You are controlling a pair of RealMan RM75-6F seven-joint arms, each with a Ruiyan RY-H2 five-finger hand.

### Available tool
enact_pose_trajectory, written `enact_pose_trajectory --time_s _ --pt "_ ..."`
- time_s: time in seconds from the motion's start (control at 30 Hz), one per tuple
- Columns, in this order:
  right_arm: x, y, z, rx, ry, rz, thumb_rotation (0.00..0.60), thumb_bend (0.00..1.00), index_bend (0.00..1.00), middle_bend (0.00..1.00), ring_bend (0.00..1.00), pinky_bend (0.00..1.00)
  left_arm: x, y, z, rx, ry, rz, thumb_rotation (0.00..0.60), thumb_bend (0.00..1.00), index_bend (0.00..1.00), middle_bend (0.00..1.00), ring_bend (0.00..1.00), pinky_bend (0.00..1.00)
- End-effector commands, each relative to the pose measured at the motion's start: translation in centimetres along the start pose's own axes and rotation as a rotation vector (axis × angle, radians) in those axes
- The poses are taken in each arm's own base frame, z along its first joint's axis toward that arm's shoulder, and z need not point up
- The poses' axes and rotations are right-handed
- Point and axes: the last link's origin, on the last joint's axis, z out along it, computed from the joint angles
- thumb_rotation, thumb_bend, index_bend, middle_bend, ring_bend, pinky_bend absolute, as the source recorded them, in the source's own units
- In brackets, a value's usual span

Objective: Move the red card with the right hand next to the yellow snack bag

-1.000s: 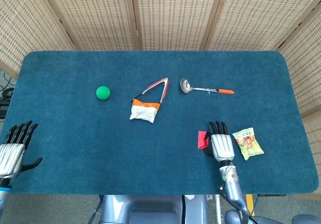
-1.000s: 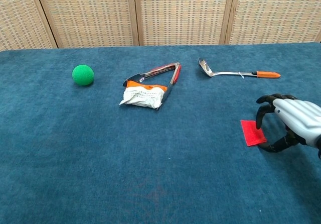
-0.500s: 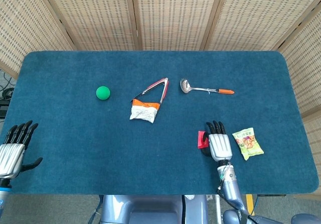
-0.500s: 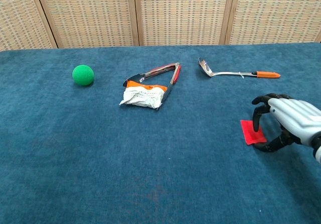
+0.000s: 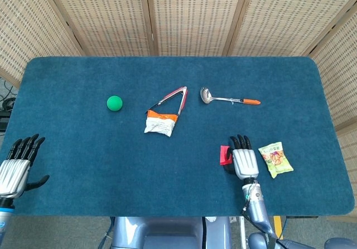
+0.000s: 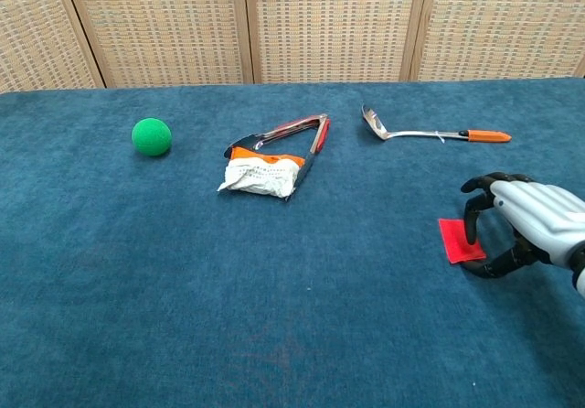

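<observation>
Right hand [image 6: 523,227] arches over red card [image 6: 458,241], fingertips [image 6: 472,235] touching its right edge, thumb below; grip not yet closed. Card flat on cloth left of yellow snack bag [image 5: 275,159] (bag outside chest view). Pinch edge firmly before lifting, or slide. Left hand [image 5: 14,168] idle, fingers spread.

Red card [image 6: 456,241], yellow bag [image 5: 275,159], green ball [image 6: 151,137], orange-handled spoon [image 6: 430,134], blue cloth [image 6: 183,271], woven tan screens [image 5: 195,14].

Occlusions and crops
Right hand [image 5: 244,161] hid part of the red card [image 5: 224,156]; grip contact unclear.
</observation>
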Motion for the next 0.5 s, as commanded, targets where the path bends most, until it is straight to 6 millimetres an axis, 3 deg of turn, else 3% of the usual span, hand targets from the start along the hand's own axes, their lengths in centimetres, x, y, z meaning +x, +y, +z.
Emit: enact_pose_trajectory --time_s 0.03,0.5 --pt "0.02 0.02 0.02 0.000 0.000 -0.001 0.600 0.26 0.56 0.15 0.00 0.00 0.00 0.04 0.03 -0.002 0.000 0.000 0.600 0.22 0.00 0.00 0.00 0.00" --pt "0.16 0.28 0.03 -0.007 -0.005 -0.003 0.600 0.34 0.57 0.16 0.00 0.00 -0.01 0.28 0.06 -0.011 -0.002 -0.003 0.600 0.22 0.00 0.00 0.00 0.00"
